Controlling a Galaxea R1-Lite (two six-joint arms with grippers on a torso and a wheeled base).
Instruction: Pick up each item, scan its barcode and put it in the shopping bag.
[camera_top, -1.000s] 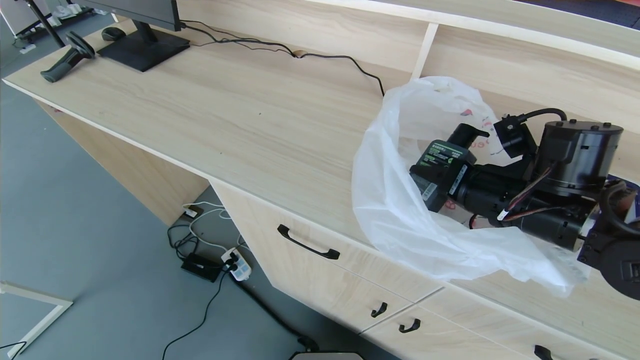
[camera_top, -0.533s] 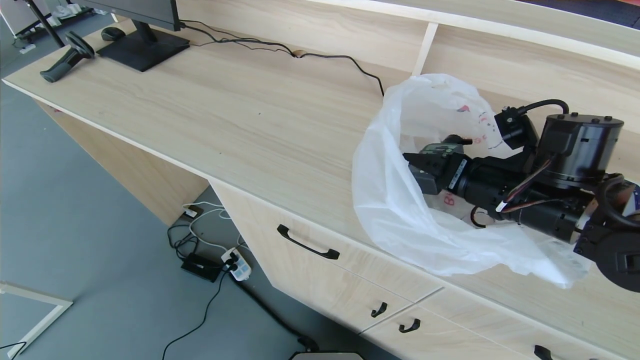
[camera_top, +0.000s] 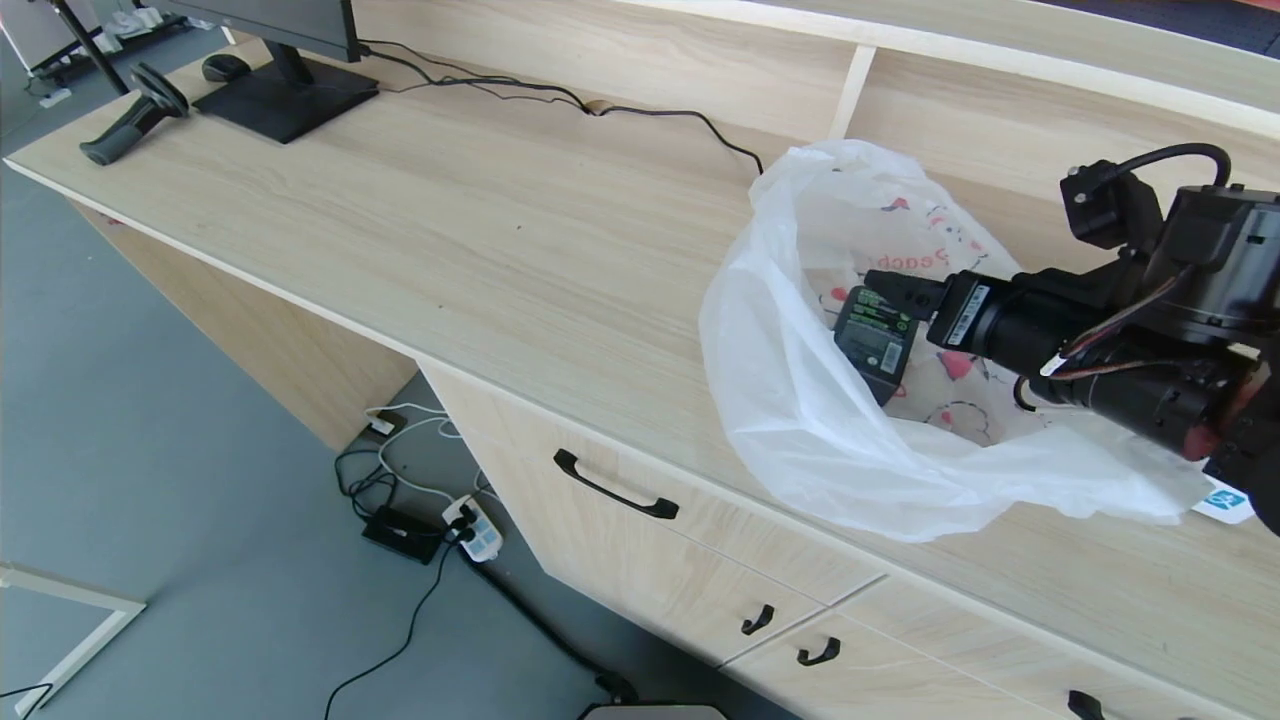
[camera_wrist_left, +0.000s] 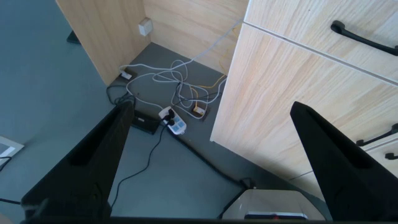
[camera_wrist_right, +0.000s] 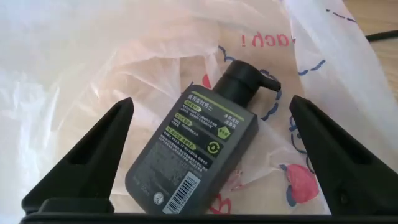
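A dark grey pump bottle with a green label lies on its side inside the white plastic shopping bag at the right end of the wooden counter. My right gripper is open just above and right of the bottle, inside the bag's mouth, with nothing between its fingers. In the right wrist view the bottle rests on the bag's plastic, barcode side up, below the open right gripper. My left gripper is open and empty, in front of the counter, high above the floor.
A handheld barcode scanner, a mouse and a monitor base sit at the counter's far left, and a black cable runs along the back. Drawer handles face front. A power strip and cables lie on the floor.
The right gripper has let go of the bottle and drawn back up and to the right. The bottle now lies loose in the bag, which has shifted slightly.
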